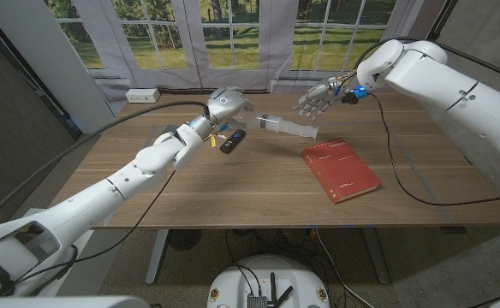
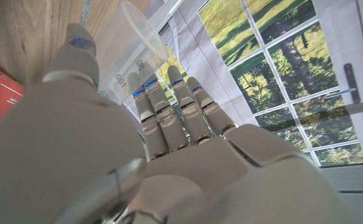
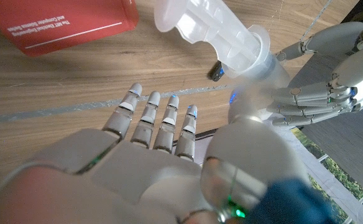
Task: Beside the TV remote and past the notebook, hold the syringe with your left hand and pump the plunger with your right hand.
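The notebook (image 1: 340, 170) lies nearest, on the table (image 1: 233, 192), well clear of the action. Past it, above the remote (image 1: 232, 141), the left hand (image 1: 225, 109) grips the syringe (image 1: 288, 127) by its barrel, holding it off the wood with the plunger end pointing at the right hand (image 1: 318, 100). That hand hovers just beyond, fingers spread, holding nothing. I'd say it should close on the plunger head squarely and push along the barrel's line, while the left grip holds firm so the barrel doesn't twist.
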You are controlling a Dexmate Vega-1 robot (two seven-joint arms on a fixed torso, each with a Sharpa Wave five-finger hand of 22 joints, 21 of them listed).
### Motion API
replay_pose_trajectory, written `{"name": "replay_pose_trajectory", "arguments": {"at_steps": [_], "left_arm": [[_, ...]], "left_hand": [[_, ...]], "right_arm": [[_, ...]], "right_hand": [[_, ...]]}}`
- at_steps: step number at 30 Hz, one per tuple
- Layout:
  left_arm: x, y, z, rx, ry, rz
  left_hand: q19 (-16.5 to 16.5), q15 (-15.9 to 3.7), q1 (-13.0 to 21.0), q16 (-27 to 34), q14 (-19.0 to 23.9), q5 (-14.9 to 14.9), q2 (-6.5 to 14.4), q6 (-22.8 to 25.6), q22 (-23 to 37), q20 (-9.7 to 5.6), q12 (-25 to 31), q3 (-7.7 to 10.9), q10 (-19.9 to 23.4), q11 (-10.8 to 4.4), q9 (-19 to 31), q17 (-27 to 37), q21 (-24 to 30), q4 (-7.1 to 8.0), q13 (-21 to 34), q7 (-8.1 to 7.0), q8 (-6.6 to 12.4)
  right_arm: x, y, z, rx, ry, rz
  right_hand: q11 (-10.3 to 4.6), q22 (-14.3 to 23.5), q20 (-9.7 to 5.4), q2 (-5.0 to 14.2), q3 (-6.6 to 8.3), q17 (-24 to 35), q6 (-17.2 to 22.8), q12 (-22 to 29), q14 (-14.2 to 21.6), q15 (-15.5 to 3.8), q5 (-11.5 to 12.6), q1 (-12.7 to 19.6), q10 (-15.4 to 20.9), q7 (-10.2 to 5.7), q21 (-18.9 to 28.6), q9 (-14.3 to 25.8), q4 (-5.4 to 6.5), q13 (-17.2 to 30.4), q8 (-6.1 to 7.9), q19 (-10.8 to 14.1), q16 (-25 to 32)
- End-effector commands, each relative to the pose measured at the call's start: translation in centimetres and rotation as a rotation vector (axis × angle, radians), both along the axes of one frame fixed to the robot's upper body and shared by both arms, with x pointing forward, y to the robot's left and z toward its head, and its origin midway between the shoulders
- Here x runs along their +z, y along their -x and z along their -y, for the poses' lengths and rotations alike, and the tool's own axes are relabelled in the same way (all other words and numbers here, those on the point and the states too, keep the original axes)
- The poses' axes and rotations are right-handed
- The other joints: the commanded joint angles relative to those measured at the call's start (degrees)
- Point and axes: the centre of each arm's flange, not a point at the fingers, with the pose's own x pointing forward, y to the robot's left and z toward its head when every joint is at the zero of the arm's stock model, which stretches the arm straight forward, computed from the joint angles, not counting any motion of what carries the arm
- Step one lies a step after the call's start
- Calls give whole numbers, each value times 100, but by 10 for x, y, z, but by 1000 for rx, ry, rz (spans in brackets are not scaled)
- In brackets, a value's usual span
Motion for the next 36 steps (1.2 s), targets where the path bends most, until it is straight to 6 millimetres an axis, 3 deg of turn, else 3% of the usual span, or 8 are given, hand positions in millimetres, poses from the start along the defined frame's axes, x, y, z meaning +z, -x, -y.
{"name": "replay_pose_trajectory", "arguments": {"at_steps": [1, 15, 24, 36], "left_arm": [[-8, -7, -11, -56, 124, -11], [-17, -13, -11, -118, 249, -29], [-31, -16, 1, -168, 355, -42], [-37, -23, 15, -251, 446, -75]], "left_hand": [[-3, -850, 676, -19, 49, 36, 635, 1140, 21, -123, 4, -17, 895, -480, 81, 16, -2, 3, 19, -476, 12], [-34, -850, 706, -32, 73, 38, 664, 1160, 24, -130, -8, -27, 913, -481, 84, 20, -11, 5, 22, -467, 12], [-61, -851, 725, -40, 77, 40, 687, 1160, 26, -120, -16, -29, 925, -482, 86, 23, -19, 6, 24, -471, 8], [-110, -856, 754, -55, 81, 42, 714, 1166, 28, -153, -26, -33, 941, -480, 89, 26, -32, 4, 27, -469, 6]], "right_arm": [[-7, 36, 43, -105, -129, 128], [-33, 68, 64, -145, -315, 317], [-53, 83, 69, -184, -415, 402], [-75, 94, 73, -225, -476, 495]], "right_hand": [[-1, 18, -24, 17, -28, 15, 102, 51, 52, -91, -3, -82, 92, -4, 59, 2, 9, 15, 31, 131, 52], [-86, 15, -236, -18, -119, 32, 152, 68, 113, -246, -50, -290, 100, -24, 82, -3, 76, 2, 35, 288, 59], [-83, 15, -430, -31, -211, 37, 134, 58, 80, -301, -79, -528, 53, -46, 77, -4, 167, -7, 20, 346, 23], [-97, 16, -474, -54, -297, 42, 145, 63, 78, -327, -75, -747, 40, -57, 50, -6, 218, -21, 18, 352, -7]]}}
